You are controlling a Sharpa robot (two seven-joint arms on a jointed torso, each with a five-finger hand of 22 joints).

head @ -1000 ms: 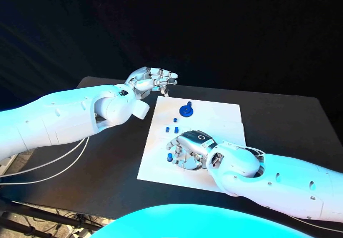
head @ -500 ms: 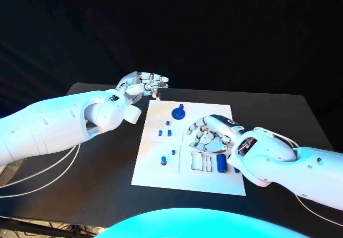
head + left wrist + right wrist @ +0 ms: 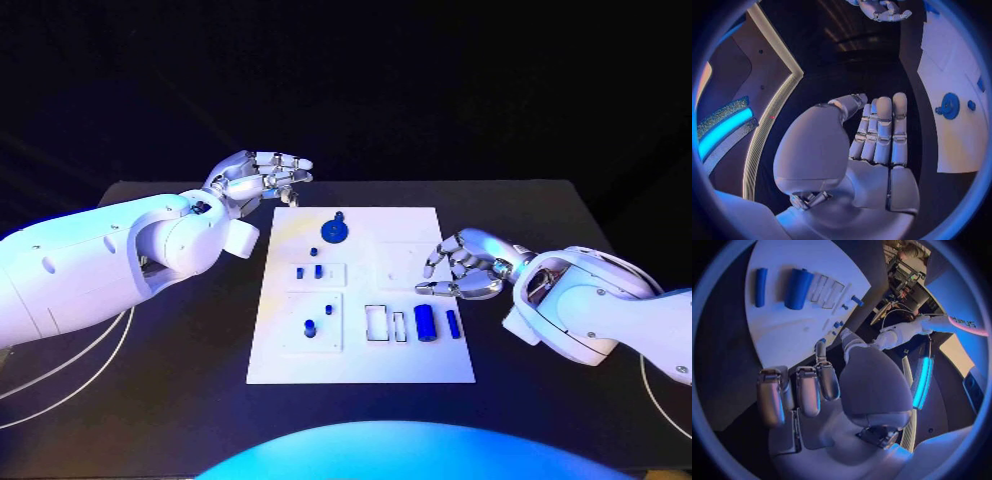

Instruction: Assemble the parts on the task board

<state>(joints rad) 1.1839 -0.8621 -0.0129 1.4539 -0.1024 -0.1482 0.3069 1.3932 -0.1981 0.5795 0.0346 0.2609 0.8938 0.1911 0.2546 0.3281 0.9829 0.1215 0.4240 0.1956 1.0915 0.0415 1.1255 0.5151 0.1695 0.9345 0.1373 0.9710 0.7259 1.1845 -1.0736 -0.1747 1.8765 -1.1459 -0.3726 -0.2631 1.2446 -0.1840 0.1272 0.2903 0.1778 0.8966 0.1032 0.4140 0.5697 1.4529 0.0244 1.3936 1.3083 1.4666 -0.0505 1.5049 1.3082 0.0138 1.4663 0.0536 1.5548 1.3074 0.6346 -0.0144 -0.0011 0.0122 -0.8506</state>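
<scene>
Matt white task board (image 3: 368,350), glossy metal fingers (image 3: 882,132)

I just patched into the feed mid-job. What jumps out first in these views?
The white task board lies mid-table with small blue parts on it: a round gear-like piece near its far end and two upright-lying blue cylinders near its right edge. The right hand hovers at the board's right edge, fingers curled, holding nothing visible. The left hand sits off the board's far left corner.

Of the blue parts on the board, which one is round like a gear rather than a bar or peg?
The gear-shaped part near the task board's far edge. It is a flat toothed disc; the other parts are straight pieces or small pegs.
</scene>
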